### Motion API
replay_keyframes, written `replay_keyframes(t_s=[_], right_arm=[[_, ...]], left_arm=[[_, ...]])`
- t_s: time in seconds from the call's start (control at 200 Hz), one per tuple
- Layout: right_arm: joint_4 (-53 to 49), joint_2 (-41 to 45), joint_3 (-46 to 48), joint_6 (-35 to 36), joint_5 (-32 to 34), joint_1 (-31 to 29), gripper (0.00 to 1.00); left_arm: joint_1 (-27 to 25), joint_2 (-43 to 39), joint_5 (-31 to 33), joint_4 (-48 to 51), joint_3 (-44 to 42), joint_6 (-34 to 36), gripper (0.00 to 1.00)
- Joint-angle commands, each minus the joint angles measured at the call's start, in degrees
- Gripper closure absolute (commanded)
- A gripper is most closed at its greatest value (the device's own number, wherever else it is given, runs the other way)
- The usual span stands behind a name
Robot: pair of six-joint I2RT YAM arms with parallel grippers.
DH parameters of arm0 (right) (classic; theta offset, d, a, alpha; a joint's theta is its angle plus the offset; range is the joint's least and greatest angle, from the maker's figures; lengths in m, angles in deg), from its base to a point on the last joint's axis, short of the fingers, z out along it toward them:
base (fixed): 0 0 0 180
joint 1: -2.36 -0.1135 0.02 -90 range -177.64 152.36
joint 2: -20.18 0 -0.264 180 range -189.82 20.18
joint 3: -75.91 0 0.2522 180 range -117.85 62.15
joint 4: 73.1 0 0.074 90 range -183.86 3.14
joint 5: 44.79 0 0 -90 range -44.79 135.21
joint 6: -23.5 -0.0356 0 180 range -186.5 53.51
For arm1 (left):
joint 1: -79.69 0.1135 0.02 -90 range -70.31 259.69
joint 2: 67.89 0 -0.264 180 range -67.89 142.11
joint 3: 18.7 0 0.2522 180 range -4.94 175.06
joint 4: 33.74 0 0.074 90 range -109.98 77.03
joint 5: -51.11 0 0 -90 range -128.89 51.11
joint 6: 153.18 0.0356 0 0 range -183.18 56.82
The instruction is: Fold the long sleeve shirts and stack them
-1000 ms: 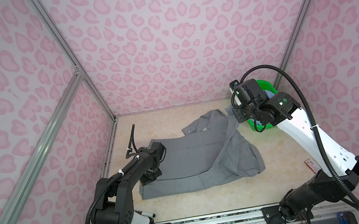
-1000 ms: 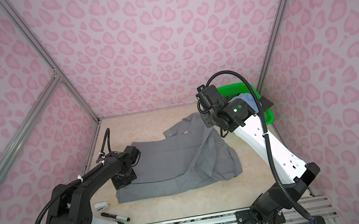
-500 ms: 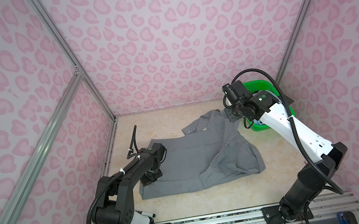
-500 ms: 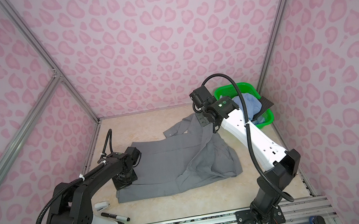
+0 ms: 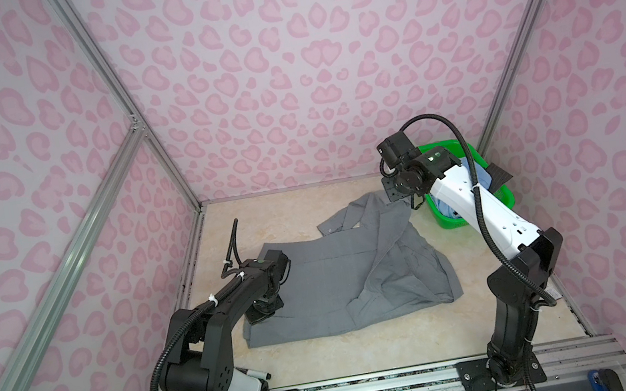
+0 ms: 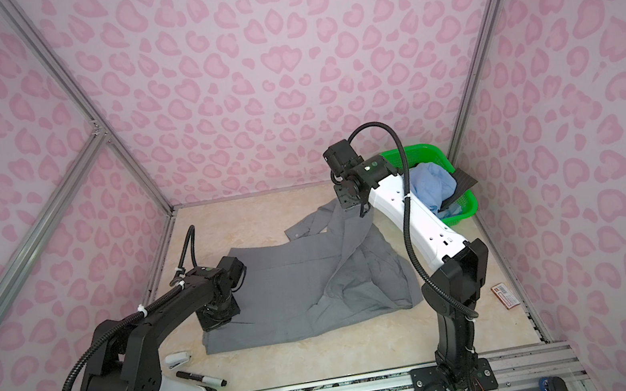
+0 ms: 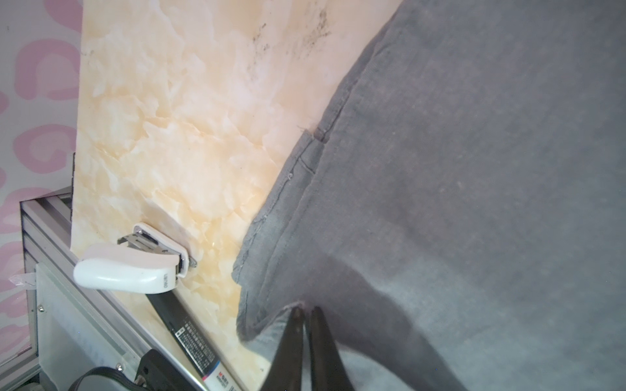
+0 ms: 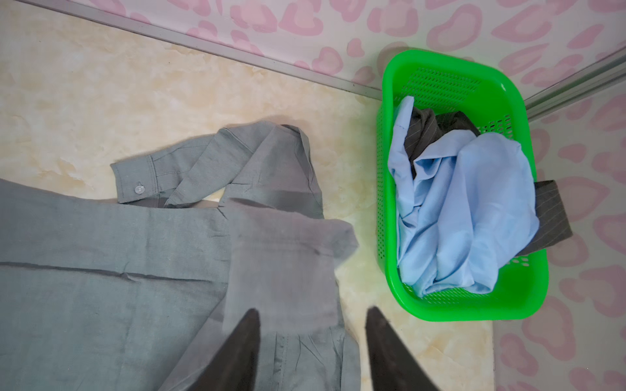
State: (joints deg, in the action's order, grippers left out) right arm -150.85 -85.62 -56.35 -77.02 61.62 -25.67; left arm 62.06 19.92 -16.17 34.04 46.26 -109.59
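**Progress check: first shirt part-folded, two shirts waiting**

**Garments.** The grey shirt (image 5: pixel 341 280) lies spread across the middle of the bench (image 5: pixel 293 216). Its body is flat toward the left edge. Its right-hand part is crumpled and lapped over the body. One cuffed sleeve (image 8: pixel 176 169) lies loose toward the far edge. The light blue shirt (image 8: pixel 474 210) and the dark charcoal shirt (image 8: pixel 552 216) sit bundled together in the green basket (image 8: pixel 454 311) at the far right corner, neither one folded. No stack shows on the bench.

**Pincers.** My left pincer (image 7: pixel 306 313) is down at the grey shirt's hem, near the left edge. Its jaws are narrow, and a peak of hem cloth is drawn up to the tips, which I read as a pinch. My right pincer (image 8: pixel 311 321) hangs over the shirt's far right part, just beside the basket. Its jaws are wide and clamp nothing. A blurred flap of grey cloth lies under them, and I cannot tell whether it touches a finger.

**Assessment.** I judge the task to be early: one shirt is laid out and part-folded, and none is finished.

**Remaining, as I judge it:**
1. Bring the loose sleeve and the crumpled side onto the body.
2. Fold the body to a compact rectangle.
3. Repeat for both basket shirts and stack all three.
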Motion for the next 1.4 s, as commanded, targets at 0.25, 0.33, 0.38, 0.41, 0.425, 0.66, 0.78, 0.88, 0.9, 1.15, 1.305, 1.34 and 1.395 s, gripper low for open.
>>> replay_keyframes(t_s=[0.25,0.33,0.38,0.41,0.425,0.66,0.78,0.88,0.9,1.15,1.305,1.34,1.395], right_arm=[[13.2,27.8,32.1,-4.4,-17.7,-0.4,0.22],[14.5,35.3,43.9,-7.7,-21.3,-0.9,0.23],[14.7,39.0,50.2,-9.6,-20.5,-2.4,0.23],[14.7,40.9,53.5,-10.9,-19.8,-3.7,0.23],[14.6,41.8,55.2,-11.7,-19.2,-4.5,0.23],[16.9,50.0,73.8,-21.4,-14.0,-10.1,0.25],[20.9,50.2,78.8,-23.7,-13.9,-9.6,0.36],[25.2,49.7,81.6,-25.0,-15.6,-7.2,0.52],[25.8,49.3,82.2,-24.9,-16.1,-6.5,0.54],[26.6,45.3,83.3,-22.8,-18.2,-0.7,0.82],[27.8,46.4,85.0,-23.5,-16.5,0.3,0.98],[27.2,46.9,85.1,-24.2,-15.2,0.6,1.0],[26.9,48.2,85.4,-25.1,-13.3,1.2,1.0]], left_arm=[[0.0,-0.8,-1.5,-0.9,-0.2,0.8,0.84],[0.0,-0.9,-2.0,-1.1,-0.3,1.1,0.83],[0.1,-1.0,-2.2,-1.3,-0.3,1.2,0.82],[0.1,-1.1,-2.2,-1.4,-0.3,1.3,0.82],[0.1,-1.2,-2.2,-1.4,-0.3,1.3,0.82],[0.1,-1.1,-2.7,-1.7,-0.3,1.5,0.82],[0.1,-0.7,-2.6,-1.7,-0.3,1.4,0.82],[0.1,-0.2,-2.5,-1.7,-0.3,1.2,0.82],[0.2,-0.1,-2.5,-1.7,-0.2,1.2,0.82],[0.6,0.9,-2.3,-1.7,0.2,1.1,0.81],[1.2,1.7,-2.8,-2.0,0.6,1.1,0.81],[1.4,1.9,-3.0,-2.0,0.6,1.3,0.81],[1.6,1.9,-3.2,-2.0,0.6,1.4,0.81]])
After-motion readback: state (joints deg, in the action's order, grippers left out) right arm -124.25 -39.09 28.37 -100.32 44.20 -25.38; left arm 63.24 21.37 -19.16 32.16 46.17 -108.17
